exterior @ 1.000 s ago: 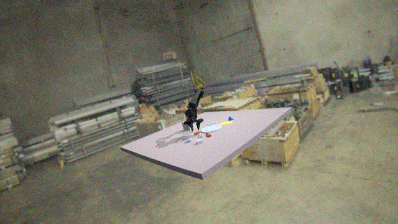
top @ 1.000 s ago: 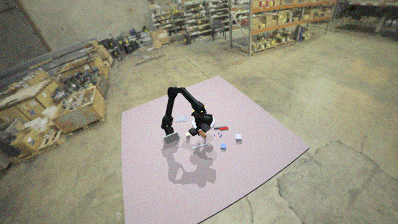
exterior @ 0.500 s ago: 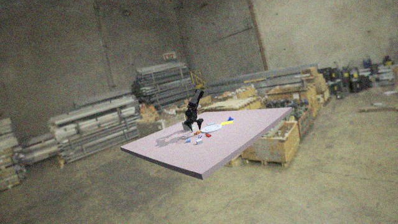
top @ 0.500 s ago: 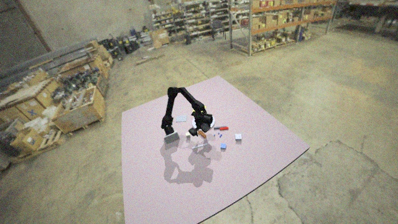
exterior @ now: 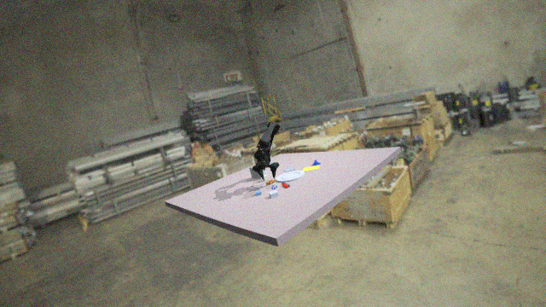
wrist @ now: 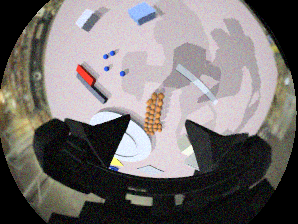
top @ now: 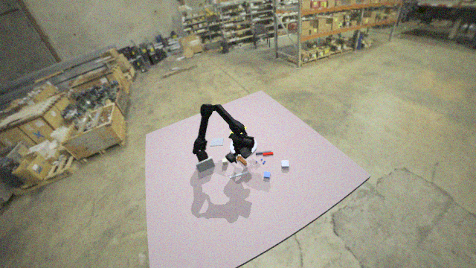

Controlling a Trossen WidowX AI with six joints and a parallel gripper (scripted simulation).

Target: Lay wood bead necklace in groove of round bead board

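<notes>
The orange-brown wood bead necklace (top: 242, 161) (exterior: 270, 182) (wrist: 154, 112) lies bunched in a narrow strip of side-by-side rows on the table, outside the board. The white round bead board (top: 255, 144) (exterior: 280, 178) (wrist: 142, 151) lies beside it, to its left in the wrist view, with a ring-shaped line on top; the left finger hides part of it there. My gripper (top: 239, 157) (exterior: 268, 178) (wrist: 158, 119) is open and empty. Its fingertips stand wide apart on either side of the bunch, above it; their exact height cannot be told.
A red and dark tool (top: 268, 153) (wrist: 86, 75), several small blue beads (wrist: 106, 68), a blue block (top: 267, 174) (wrist: 142, 13) and a white block (top: 285, 163) lie nearby. A pale curved strip (top: 239, 175) (wrist: 197, 82) lies across from the board. A yellow piece (exterior: 311, 168) lies behind the board.
</notes>
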